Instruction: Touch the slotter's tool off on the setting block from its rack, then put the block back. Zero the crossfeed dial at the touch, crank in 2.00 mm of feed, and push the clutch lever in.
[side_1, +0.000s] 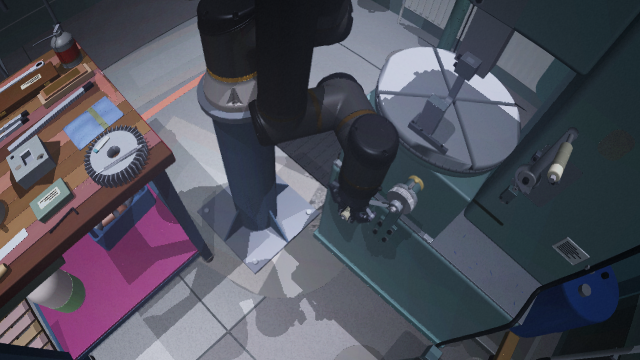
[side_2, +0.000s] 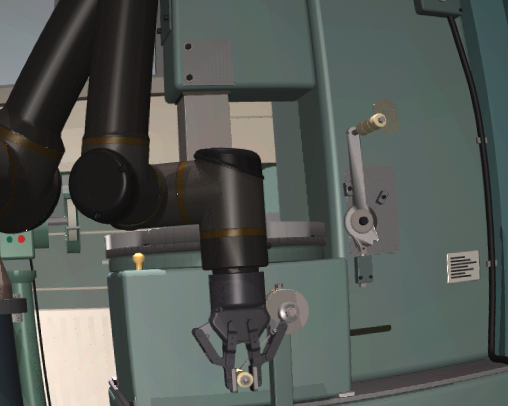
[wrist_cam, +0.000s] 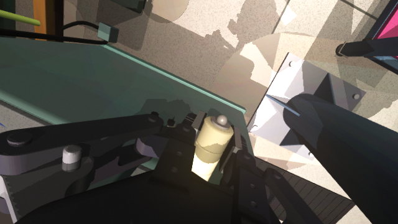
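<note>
The crossfeed crank's cream handle (wrist_cam: 211, 141) (side_2: 244, 378) hangs at the bottom of its dark crank arm, low on the front of the slotter's green saddle. The crank arm runs up to the steel crossfeed dial (side_2: 287, 311) (side_1: 403, 198). The clutch lever (side_2: 359, 175) (side_1: 546, 164) with its cream knob stands on the column to the right. The grey setting block (side_1: 29, 161) sits on the wooden bench at the far left. My gripper (side_2: 244, 377) (wrist_cam: 214, 140) (side_1: 351, 214) points straight down in front of the saddle. It is closed on the crank's cream handle.
Behind the crank rises the slotter's column, with the round table (side_1: 447, 107) above the saddle and the tool over it. My arm's pedestal (side_1: 247, 170) stands just left of the saddle. The bench (side_1: 65, 145) carries a cutter wheel, rules and boxes.
</note>
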